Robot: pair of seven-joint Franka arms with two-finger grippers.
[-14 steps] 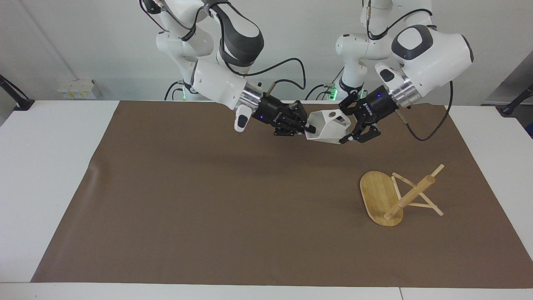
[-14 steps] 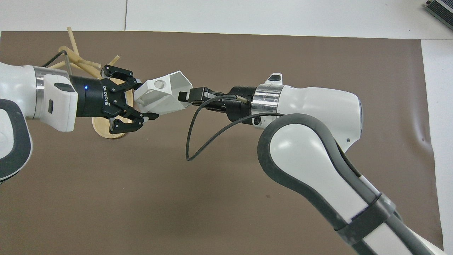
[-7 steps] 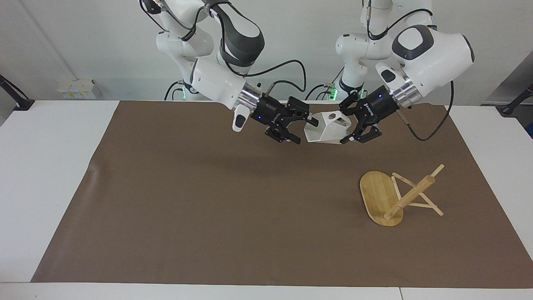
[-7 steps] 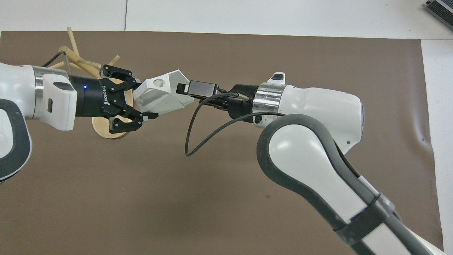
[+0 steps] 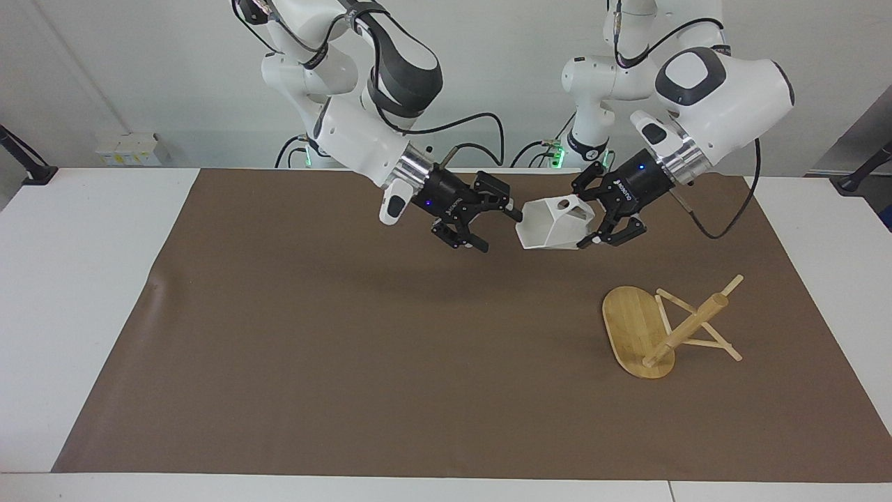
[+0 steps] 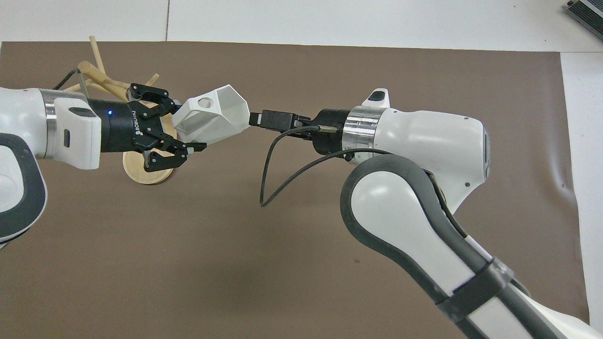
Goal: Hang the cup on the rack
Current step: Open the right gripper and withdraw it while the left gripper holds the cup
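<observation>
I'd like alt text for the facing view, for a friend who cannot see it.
Above a brown mat, the left end effector holds a white faceted cup in the air, while the right end effector hangs open just beside it. A bamboo rack stands on the mat toward the left arm's end, with nothing hung on it.

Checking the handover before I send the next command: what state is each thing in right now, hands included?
cup: held in the air over the mat by its handle end, tipped on its side, not on the rack.
left hand: shut on the cup.
right hand: open, clear of the cup, holding nothing.
rack: standing on its base toward the left arm's end of the table, pegs bare.
mat: flat on the table.
</observation>
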